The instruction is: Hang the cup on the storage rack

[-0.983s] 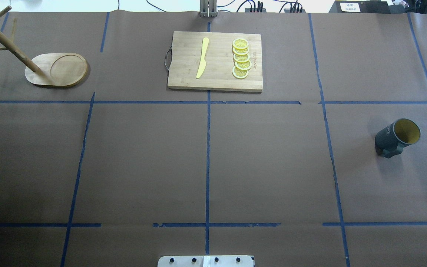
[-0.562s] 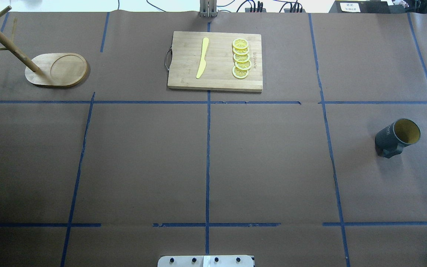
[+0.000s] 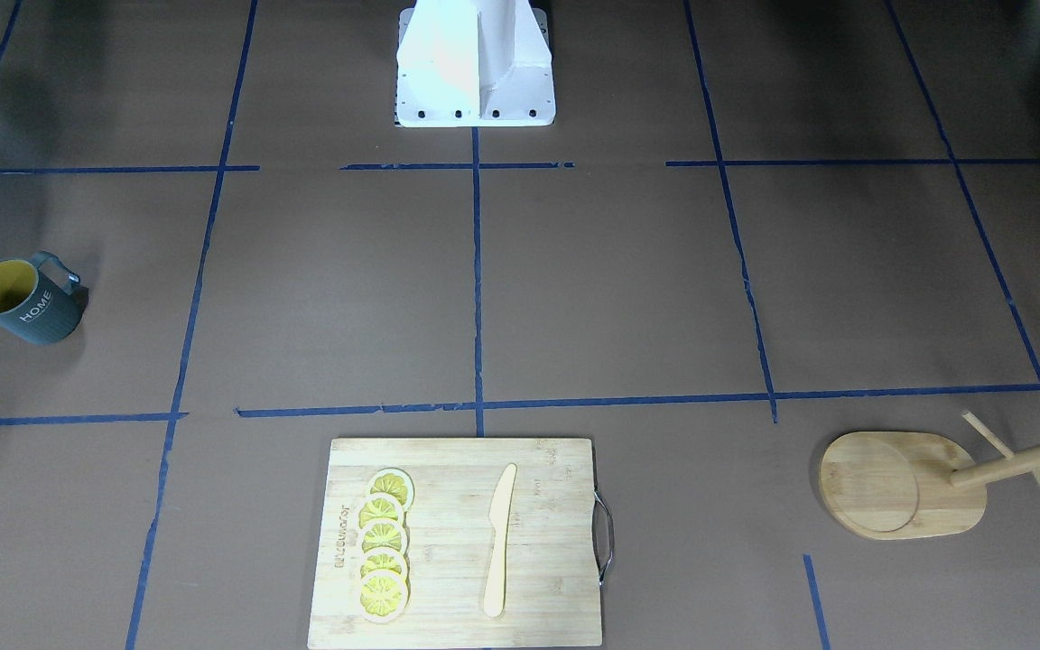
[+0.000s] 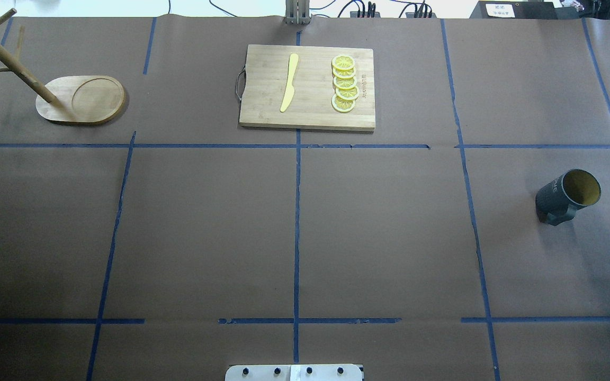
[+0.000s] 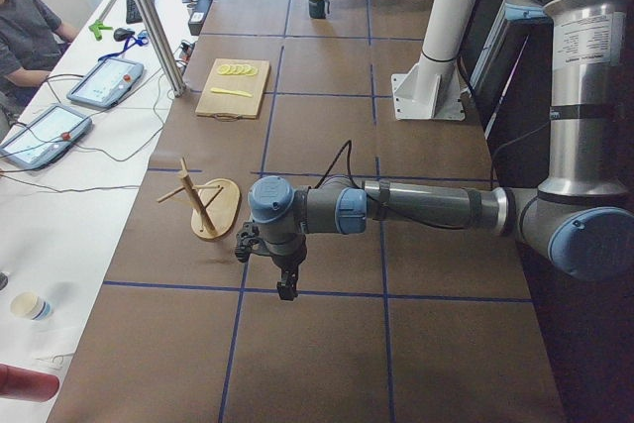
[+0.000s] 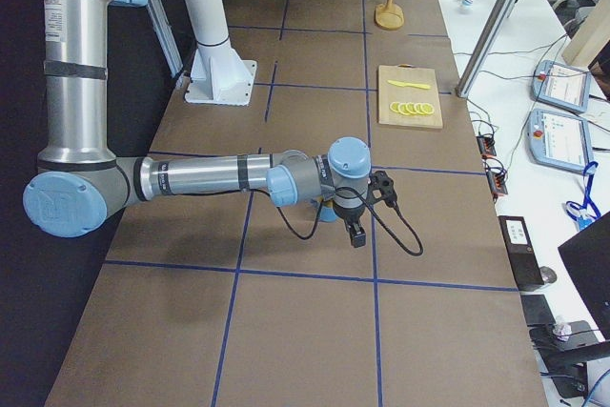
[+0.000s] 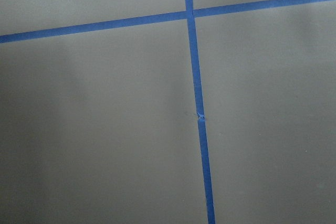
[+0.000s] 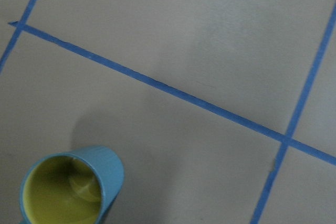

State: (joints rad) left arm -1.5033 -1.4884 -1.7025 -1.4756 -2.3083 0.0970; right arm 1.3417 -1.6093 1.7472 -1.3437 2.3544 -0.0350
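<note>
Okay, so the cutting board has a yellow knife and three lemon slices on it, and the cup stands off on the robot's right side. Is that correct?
Not quite. The cutting board carries five lemon slices, not three. They lie in an overlapping row beside the yellow knife, as the overhead exterior view shows. The rest holds: the cup does stand on the robot's right side.
</note>
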